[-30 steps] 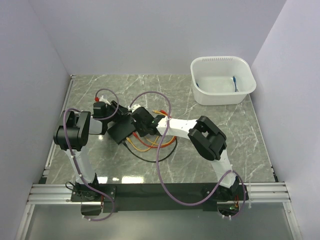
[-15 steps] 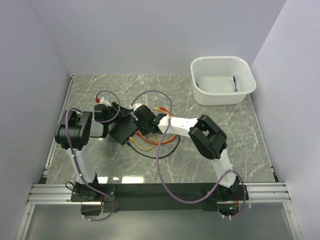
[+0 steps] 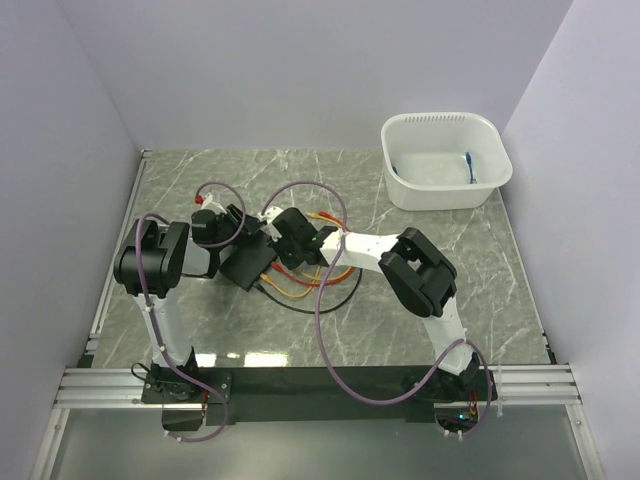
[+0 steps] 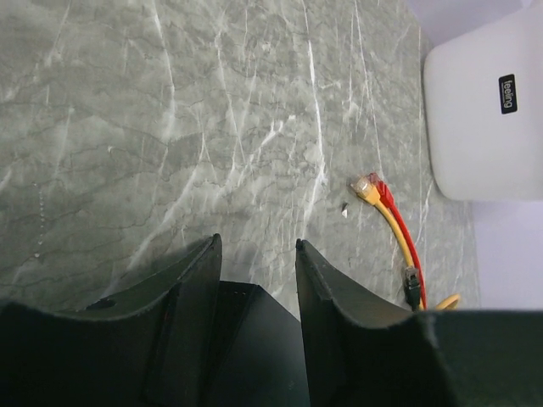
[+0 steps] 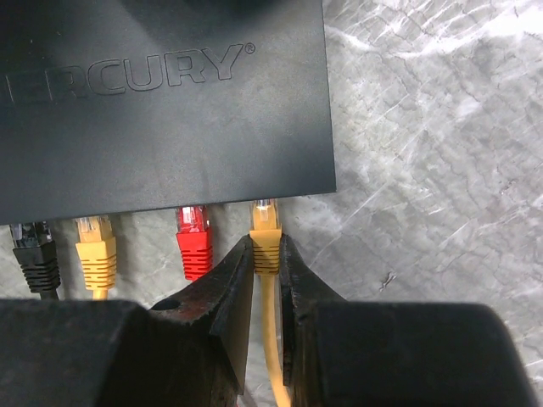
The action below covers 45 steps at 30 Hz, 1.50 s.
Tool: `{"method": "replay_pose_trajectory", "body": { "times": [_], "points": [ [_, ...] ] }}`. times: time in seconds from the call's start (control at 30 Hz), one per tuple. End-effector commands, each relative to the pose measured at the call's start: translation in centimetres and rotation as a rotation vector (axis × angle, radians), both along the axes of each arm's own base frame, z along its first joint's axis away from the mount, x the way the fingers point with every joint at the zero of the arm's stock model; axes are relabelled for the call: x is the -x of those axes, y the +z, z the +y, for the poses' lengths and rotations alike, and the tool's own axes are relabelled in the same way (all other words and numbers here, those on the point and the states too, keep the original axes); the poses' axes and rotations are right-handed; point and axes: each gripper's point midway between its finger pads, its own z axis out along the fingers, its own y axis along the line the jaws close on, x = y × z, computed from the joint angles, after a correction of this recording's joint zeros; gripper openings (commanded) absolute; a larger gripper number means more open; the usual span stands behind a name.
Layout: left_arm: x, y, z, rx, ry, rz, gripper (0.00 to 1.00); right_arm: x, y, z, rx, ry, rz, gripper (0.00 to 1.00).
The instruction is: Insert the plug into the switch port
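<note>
Right wrist view: right gripper [image 5: 265, 248] is closed on the boot of the plug [image 5: 265, 217] — its yellow cable is seen trailing back between the fingers.
Plug position: the clear tip is set against the near edge of the switch [image 5: 161, 102], at the rightmost place in the row; the port itself is hidden under the box edge.
Neighbours: a red plug [image 5: 193, 233], a second yellow plug [image 5: 96, 248] and a black plug [image 5: 34, 252] are lined up side by side to its left.
Key relation: the plug's long axis is set square to the port face and in line with the fingers — the port lies straight ahead of the right gripper.
Nearer arm: right; the plug is carried by it.
Left gripper [image 4: 256, 246]: fingers are placed either side of an edge of the switch; whether it is clamped cannot be told.
Judgement: a straight push along the plug axis is called for; seating depth cannot be read.
</note>
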Motion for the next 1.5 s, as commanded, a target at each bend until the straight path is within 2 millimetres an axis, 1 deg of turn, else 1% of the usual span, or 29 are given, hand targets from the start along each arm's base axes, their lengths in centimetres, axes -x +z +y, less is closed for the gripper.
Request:
{"method": "replay_pose_trajectory", "body": {
  "times": [0.0,0.03,0.07,0.1,0.17,0.2,0.37,0.47,0.53,0.57,0.63,0.67,0.7,0.8,0.83,0.87,0.9,0.93,1.03,1.07,1.1,1.13,1.2,1.23,1.27,1.3,1.33,1.4,1.47],
  "points": [
    [7.0,-5.2,-5.0,0.02,-0.212,0.242,0.46,-3.9,8.1,5.3,-0.282,0.043,-0.241,0.0],
    [7.1,-5.2,-5.2,0.016,-0.219,0.243,0.46,-3.9,8.6,5.5,-0.288,0.071,-0.263,0.0],
    [7.1,-5.2,-5.3,0.017,-0.223,0.241,0.46,-3.6,8.5,5.5,-0.294,0.091,-0.269,0.0],
    [7.2,-5.2,-5.5,0.023,-0.236,0.237,0.46,-3.6,9.6,6.0,-0.323,0.114,-0.297,0.0],
    [7.3,-5.2,-5.6,0.026,-0.244,0.237,0.46,-3.6,10.4,6.5,-0.335,0.154,-0.321,0.0],
    [7.4,-5.3,-5.8,0.026,-0.251,0.237,0.46,-3.6,10.3,6.6,-0.329,0.171,-0.322,0.0],
    [7.6,-5.4,-6.5,0.013,-0.282,0.233,0.46,-4.3,12.6,7.7,-0.353,0.232,-0.407,0.0],
    [7.7,-5.5,-6.9,0.008,-0.296,0.238,0.46,-5.1,14.3,8.5,-0.391,0.223,-0.449,0.0],
    [7.7,-5.5,-7.2,0.01,-0.304,0.237,0.46,-5.6,14.4,9.1,-0.412,0.2,-0.442,0.0],
    [7.7,-5.5,-7.3,0.011,-0.308,0.238,0.46,-6.0,15.2,9.4,-0.431,0.188,-0.451,0.0],
    [7.8,-5.5,-7.4,0.01,-0.314,0.238,0.46,-6.2,15.4,10.0,-0.468,0.168,-0.439,0.0],
    [7.9,-5.6,-7.6,0.009,-0.32,0.238,0.46,-6.3,15.9,10.3,-0.485,0.17,-0.442,0.0],
    [7.9,-5.6,-7.7,0.009,-0.323,0.238,0.46,-6.2,15.4,10.7,-0.492,0.184,-0.42,0.0],
    [7.9,-5.7,-7.8,0.003,-0.325,0.245,0.46,-6.1,15.6,11.3,-0.495,0.195,-0.405,0.0],
    [7.8,-5.6,-7.8,0.0,-0.324,0.248,0.46,-6.1,15.6,11.2,-0.497,0.194,-0.404,0.0],
    [7.7,-5.6,-7.8,-0.009,-0.324,0.247,0.47,-5.8,15.1,11.0,-0.49,0.195,-0.396,0.0],
    [7.5,-5.2,-7.7,-0.016,-0.315,0.24,0.47,-5.6,15.3,10.9,-0.493,0.195,-0.398,0.0],
    [7.5,-5.2,-7.6,-0.019,-0.31,0.246,0.47,-5.3,14.8,10.5,-0.484,0.189,-0.389,0.0],
    [7.0,-4.9,-7.6,-0.019,-0.298,0.25,0.49,-5.0,15.0,9.6,-0.466,0.175,-0.385,0.02],
    [6.9,-4.9,-7.6,-0.019,-0.292,0.26,0.49,-4.8,14.3,9.1,-0.449,0.165,-0.375,0.1],
    [6.6,-4.8,-7.5,-0.02,-0.289,0.26,0.5,-4.5,14.7,8.7,-0.452,0.156,-0.375,0.13],
    [6.3,-4.7,-7.5,-0.027,-0.281,0.262,0.5,-4.2,13.6,8.0,-0.434,0.147,-0.357,0.15],
    [6.0,-4.4,-7.3,-0.042,-0.27,0.257,0.51,-3.7,13.7,7.4,-0.441,0.131,-0.348,0.22],
    [5.5,-4.1,-7.2,-0.047,-0.263,0.251,0.52,-3.1,12.5,6.8,-0.424,0.125,-0.328,0.25],
    [5.3,-4.3,-6.9,-0.059,-0.249,0.26,0.52,-2.9,12.8,6.4,-0.427,0.115,-0.33,0.29],
    [5.0,-4.1,-6.4,-0.061,-0.234,0.26,0.53,-2.7,12.6,6.1,-0.427,0.109,-0.325,0.32],
    [4.4,-3.8,-6.3,-0.061,-0.225,0.252,0.54,-2.3,11.5,5.5,-0.406,0.102,-0.312,0.33],
    [3.9,-3.7,-5.4,-0.063,-0.195,0.263,0.55,-2.0,11.5,4.8,-0.39,0.087,-0.317,0.36],
    [3.0,-3.2,-4.8,-0.067,-0.175,0.251,0.55,-1.6,10.8,4.0,-0.362,0.077,-0.309,0.36]
  ]
}}
